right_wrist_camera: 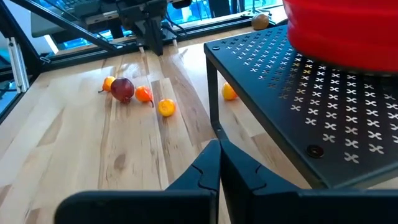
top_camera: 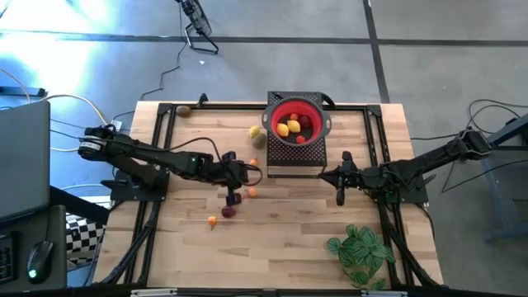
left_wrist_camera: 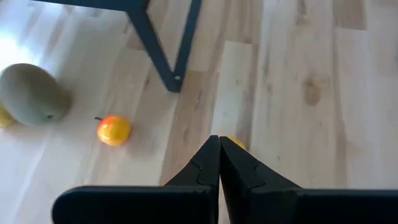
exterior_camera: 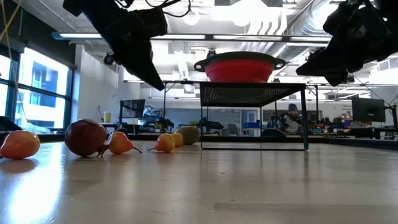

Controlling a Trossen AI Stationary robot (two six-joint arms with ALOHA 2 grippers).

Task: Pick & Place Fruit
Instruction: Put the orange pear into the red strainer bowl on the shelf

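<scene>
Loose fruit lies on the table left of the black mesh stand (top_camera: 294,158): a greenish-yellow one (top_camera: 256,132), small orange ones (top_camera: 254,161) (top_camera: 252,192) (top_camera: 212,221) and a dark red one (top_camera: 228,212). A brownish one (top_camera: 185,110) sits at the far left corner. The red bowl (top_camera: 295,124) stands on the stand, with yellow and red fruit inside it. My left gripper (top_camera: 250,180) (left_wrist_camera: 219,140) is shut and hangs above the table (exterior_camera: 157,84), with an orange-yellow fruit (left_wrist_camera: 236,144) just past its tips. My right gripper (top_camera: 324,174) (right_wrist_camera: 219,146) is shut and empty beside the stand's near right corner.
A green leafy plant (top_camera: 360,252) sits at the near right. The stand's leg (left_wrist_camera: 163,59) is close ahead of my left gripper. The stand's perforated top (right_wrist_camera: 298,93) and the bowl (right_wrist_camera: 348,31) are close to my right gripper. Bare wood spans the table's near middle.
</scene>
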